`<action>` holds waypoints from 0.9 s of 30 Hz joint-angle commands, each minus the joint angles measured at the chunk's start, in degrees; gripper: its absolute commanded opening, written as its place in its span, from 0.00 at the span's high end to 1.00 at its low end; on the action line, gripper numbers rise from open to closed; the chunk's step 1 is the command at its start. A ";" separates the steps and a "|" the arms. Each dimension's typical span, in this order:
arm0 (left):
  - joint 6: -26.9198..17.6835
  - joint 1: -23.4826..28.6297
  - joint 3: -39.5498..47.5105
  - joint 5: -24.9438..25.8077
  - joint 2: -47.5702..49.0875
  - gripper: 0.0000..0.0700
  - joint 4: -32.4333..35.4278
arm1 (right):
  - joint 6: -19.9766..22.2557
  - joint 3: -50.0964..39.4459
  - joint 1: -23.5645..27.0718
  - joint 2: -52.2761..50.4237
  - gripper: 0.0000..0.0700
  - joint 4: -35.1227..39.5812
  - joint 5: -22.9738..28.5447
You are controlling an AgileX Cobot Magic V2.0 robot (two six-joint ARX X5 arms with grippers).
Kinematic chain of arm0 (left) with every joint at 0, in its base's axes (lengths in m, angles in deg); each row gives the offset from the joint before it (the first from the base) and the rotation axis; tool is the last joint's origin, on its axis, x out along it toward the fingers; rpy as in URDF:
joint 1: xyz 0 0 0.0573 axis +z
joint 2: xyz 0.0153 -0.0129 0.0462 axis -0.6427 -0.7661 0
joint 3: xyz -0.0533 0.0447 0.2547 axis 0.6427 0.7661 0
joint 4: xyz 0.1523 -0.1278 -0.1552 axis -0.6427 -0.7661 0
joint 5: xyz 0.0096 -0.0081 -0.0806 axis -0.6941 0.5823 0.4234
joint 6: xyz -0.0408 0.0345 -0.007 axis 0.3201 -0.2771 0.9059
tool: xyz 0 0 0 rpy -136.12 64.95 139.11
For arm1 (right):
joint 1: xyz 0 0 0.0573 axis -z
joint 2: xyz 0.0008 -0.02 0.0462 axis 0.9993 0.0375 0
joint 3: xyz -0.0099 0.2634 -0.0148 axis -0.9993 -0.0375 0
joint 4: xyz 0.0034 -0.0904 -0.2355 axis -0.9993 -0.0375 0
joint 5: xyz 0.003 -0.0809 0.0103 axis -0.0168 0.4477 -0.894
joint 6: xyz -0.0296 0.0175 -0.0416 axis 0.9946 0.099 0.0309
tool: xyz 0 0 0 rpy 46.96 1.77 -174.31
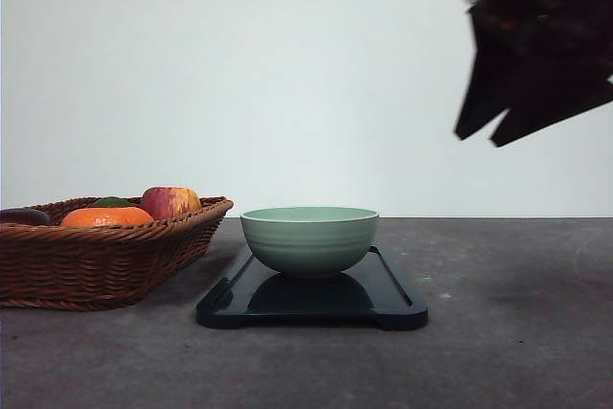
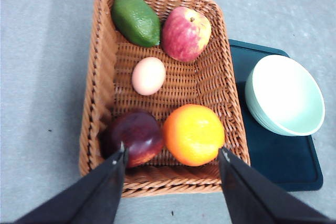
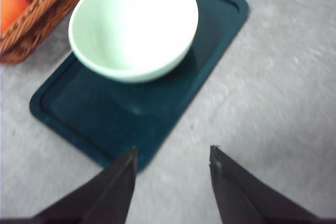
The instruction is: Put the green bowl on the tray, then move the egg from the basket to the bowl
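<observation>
Done: bowl [image 1: 309,238] sits on tray [image 1: 397,302].
Left: egg [image 2: 148,75] in basket [image 2: 100,77] — ahead of left claw [image 2: 172,157], fingers apart, empty.
Right claw [image 3: 173,157]: apart, empty — bowl beyond it.

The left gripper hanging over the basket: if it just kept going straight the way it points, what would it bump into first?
Probably the dark plum or orange between the left gripper's open fingers; depth is unclear.
</observation>
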 commanded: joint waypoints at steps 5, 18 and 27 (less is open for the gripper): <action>1.50 -2.18 -1.46 0.28 -1.41 0.50 0.40 | -0.26 -4.00 -0.35 -8.45 0.61 -1.62 2.31; -4.07 -9.15 -13.98 -4.05 -21.04 0.50 -5.31 | -0.64 -4.15 -0.35 -13.34 0.61 -4.49 3.01; -10.84 -10.54 -30.77 -9.29 -39.04 0.50 -11.38 | -0.68 -4.15 -0.35 -13.34 0.61 -4.47 2.97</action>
